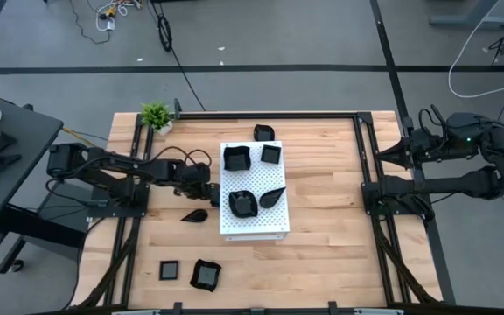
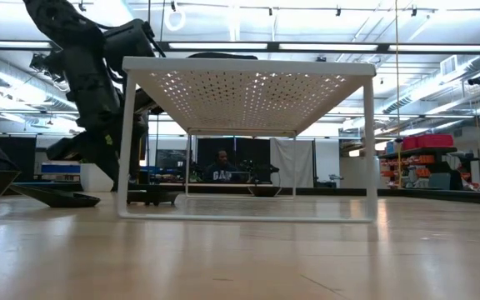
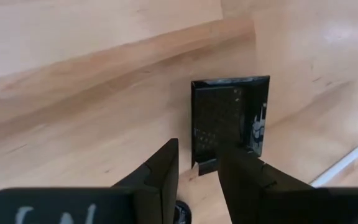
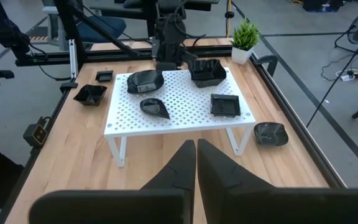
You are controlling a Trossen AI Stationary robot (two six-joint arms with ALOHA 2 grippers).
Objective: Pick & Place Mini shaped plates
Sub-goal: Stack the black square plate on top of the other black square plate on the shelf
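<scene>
A small glossy black square mini plate (image 3: 229, 118) lies flat on the wooden table just left of the white perforated board (image 1: 256, 223). My left gripper (image 3: 201, 146) hangs low over it, slanting down and open. One finger (image 3: 244, 171) is over the dish's inside and the other (image 3: 163, 168) is over the bare wood beside its rim. In the high view my left gripper (image 1: 210, 186) hides this plate. Several mini plates sit on the board, among them a wavy one (image 1: 236, 157) and a leaf-shaped one (image 1: 272, 197). My right gripper (image 4: 196, 144) waits shut, high at the table's right side.
More plates lie on the table: a leaf-shaped one (image 1: 194, 215) near my left gripper, a square one (image 1: 170, 270) and a wavy one (image 1: 205, 274) near the front edge, and one (image 1: 263, 132) behind the board. A green potted plant (image 1: 157, 115) stands far left. The board's foot rail (image 3: 347, 167) lies close by.
</scene>
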